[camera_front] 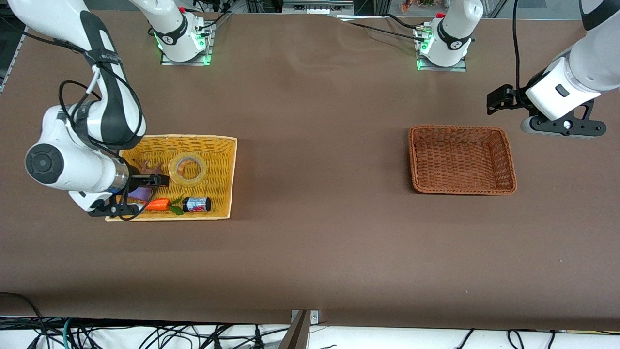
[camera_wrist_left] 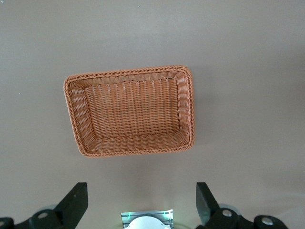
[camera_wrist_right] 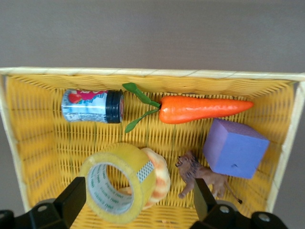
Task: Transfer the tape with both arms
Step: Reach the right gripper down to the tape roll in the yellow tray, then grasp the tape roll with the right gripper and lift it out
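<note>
The tape (camera_front: 188,168), a yellowish translucent roll, stands tilted in the yellow basket (camera_front: 231,174) at the right arm's end of the table. In the right wrist view the tape (camera_wrist_right: 118,183) leans on a croissant (camera_wrist_right: 159,177). My right gripper (camera_front: 162,180) is open low over the basket, beside the tape. In its wrist view the right gripper (camera_wrist_right: 139,200) has the tape and croissant between its spread fingers (camera_wrist_right: 75,198). My left gripper (camera_front: 499,101) is open and empty, up over the table by the brown basket (camera_front: 508,160), which lies near the middle of its wrist view (camera_wrist_left: 128,73).
The yellow basket (camera_wrist_right: 143,73) also holds a small black-lidded jar (camera_wrist_right: 93,106), an orange carrot (camera_wrist_right: 205,109), a purple cube (camera_wrist_right: 234,148) and a brown lion toy (camera_wrist_right: 202,176). The brown basket is empty. Bare brown table lies between the two baskets.
</note>
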You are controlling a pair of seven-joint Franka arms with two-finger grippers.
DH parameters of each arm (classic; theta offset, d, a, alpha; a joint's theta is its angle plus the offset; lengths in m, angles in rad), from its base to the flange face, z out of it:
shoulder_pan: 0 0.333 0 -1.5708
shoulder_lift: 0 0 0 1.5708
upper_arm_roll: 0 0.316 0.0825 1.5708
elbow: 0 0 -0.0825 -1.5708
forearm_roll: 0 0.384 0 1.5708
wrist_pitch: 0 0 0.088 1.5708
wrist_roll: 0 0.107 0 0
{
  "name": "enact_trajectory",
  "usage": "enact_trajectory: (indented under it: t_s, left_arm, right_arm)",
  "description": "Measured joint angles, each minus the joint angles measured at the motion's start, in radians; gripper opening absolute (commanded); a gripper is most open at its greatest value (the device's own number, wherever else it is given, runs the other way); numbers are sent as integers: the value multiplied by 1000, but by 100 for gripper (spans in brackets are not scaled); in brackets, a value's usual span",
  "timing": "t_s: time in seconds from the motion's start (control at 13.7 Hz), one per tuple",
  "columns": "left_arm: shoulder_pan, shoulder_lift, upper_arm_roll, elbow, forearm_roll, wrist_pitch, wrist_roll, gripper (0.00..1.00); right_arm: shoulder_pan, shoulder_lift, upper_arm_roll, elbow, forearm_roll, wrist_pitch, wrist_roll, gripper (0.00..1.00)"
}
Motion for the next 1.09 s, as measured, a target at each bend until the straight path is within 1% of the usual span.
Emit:
enact_trajectory:
  t_s: [0.36,0.66,0.88,1.09]
  left_arm:
    - [0,0,0,0,0,0,0,100]
    - [0,0,0,0,0,0,0,100]
    - [0,0,0,0,0,0,0,100]
    - [0,0,0,0,0,0,0,100]
  right_arm:
    - [3,-4,0,-192,0,205,0,100]
    - [11,-23,0,-242,-8,223,-1,100]
    - [17,-64,0,-292,-16,236,-1,100]
    - [17,-111,0,-411,-19,355,-7,100]
